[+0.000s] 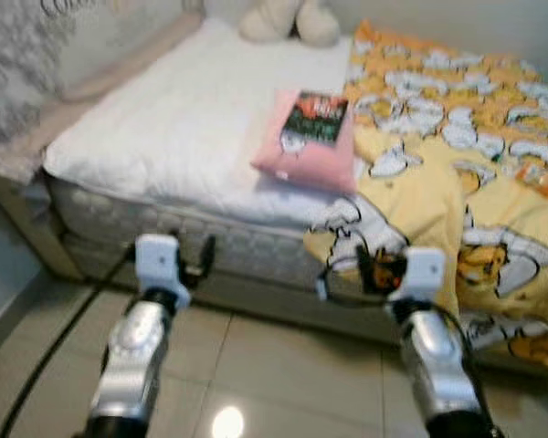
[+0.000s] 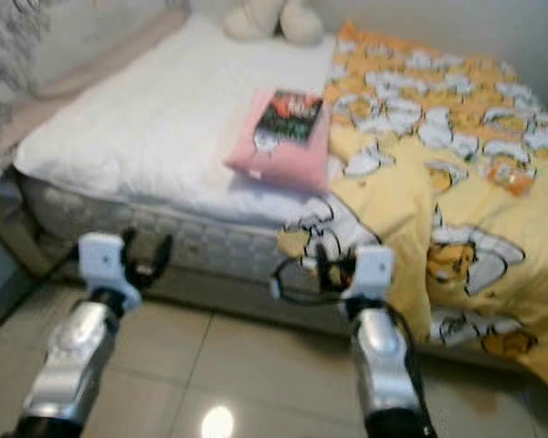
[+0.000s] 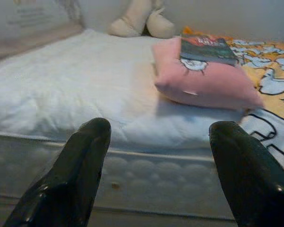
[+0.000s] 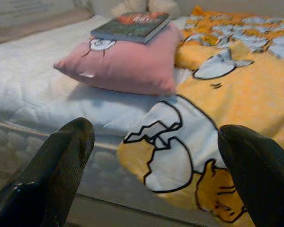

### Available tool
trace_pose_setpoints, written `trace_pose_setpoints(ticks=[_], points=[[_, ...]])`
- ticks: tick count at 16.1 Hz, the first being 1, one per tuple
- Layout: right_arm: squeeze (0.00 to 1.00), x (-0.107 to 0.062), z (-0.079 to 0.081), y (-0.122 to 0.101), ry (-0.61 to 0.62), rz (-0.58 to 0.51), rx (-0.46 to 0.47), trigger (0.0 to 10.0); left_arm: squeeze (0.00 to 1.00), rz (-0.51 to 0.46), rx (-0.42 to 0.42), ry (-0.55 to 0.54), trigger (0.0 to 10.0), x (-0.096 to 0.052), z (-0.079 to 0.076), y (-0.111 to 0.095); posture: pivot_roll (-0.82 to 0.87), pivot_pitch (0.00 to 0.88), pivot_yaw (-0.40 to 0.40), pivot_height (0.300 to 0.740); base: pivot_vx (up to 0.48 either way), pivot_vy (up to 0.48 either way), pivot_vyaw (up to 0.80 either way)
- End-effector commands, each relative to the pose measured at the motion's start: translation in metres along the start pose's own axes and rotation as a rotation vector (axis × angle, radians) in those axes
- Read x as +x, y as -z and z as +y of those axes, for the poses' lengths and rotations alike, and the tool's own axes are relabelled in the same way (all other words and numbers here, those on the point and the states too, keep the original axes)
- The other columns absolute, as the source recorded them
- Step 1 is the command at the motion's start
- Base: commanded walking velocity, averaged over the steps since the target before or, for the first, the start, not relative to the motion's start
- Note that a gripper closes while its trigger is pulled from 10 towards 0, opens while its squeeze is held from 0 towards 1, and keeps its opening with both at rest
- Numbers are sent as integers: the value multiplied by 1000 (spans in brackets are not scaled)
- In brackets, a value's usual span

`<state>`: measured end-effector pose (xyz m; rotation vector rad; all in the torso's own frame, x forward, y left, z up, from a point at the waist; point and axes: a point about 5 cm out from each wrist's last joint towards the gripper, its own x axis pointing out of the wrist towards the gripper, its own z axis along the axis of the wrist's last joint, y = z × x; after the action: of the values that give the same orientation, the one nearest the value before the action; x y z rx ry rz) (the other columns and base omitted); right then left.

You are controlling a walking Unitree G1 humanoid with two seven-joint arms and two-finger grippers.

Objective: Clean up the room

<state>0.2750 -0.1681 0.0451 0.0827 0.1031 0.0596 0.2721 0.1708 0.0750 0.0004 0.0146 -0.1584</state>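
A pink pillow [image 1: 306, 155] lies on the white mattress [image 1: 183, 128], and a dark book [image 1: 315, 117] rests flat on top of it. A yellow cartoon-print blanket [image 1: 438, 182] covers the bed's right half and hangs over the front edge. My left gripper [image 1: 194, 260] is held open low in front of the mattress side, with nothing between its fingers [image 3: 85, 156]. My right gripper [image 1: 347, 274] is open too, close to the hanging blanket corner [image 4: 175, 156], holding nothing. Both are short of the pillow.
A beige plush toy [image 1: 288, 20] sits at the head of the bed. A small orange packet [image 1: 539, 178] lies on the blanket at the far right. The padded bed frame [image 1: 36, 137] runs along the left. Tiled floor [image 1: 256, 365] lies under my arms.
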Motion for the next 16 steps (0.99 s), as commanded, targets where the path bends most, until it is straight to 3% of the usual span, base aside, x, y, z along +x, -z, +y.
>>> trace_pose_setpoints(ticks=[1, 4, 5, 6, 8, 10, 14, 16], points=[[0, 3, -2, -6, -2, -14, -4, 10000, 0, -8, -7, 2, 10000, 2, -3, -1, -50, 0, -15, 740, 480, 0, -613], [0, 5, -1, -7, -15, -24, -17, 10000, 0, -1, -10, -13, 10000, 2, -3, 0, -44, 0, -19, 740, 480, 0, -542], [0, 5, -1, -7, -17, -28, -20, 10000, 137, 9, 6, -27, 10000, 2, -2, 1, -40, 0, -23, 740, 480, 0, 0], [1000, 6, 0, -12, -20, -60, -17, 10000, 1000, 13, -7, -68, 10000, 3, 1, 2, -40, 0, -24, 740, 480, 0, 0], [1000, 7, -1, -19, -21, -98, -33, 10000, 1000, -4, -19, -107, 10000, 6, 6, -2, -41, 0, -27, 740, 480, 0, 0], [1000, 9, -2, -21, -11, -90, -62, 10000, 1000, -22, -13, -79, 10000, 10, 2, -6, -44, 0, -25, 740, 480, 0, 0], [1000, 12, -4, -20, -2, -75, -82, 10000, 1000, -22, -20, -72, 10000, 14, -1, -8, -51, 0, -21, 740, 480, 0, -750], [1000, 12, -5, -21, 9, -82, -112, 10000, 1000, -24, -26, -82, 10000, 16, 0, -9, -50, 0, -22, 740, 480, 0, 0]])
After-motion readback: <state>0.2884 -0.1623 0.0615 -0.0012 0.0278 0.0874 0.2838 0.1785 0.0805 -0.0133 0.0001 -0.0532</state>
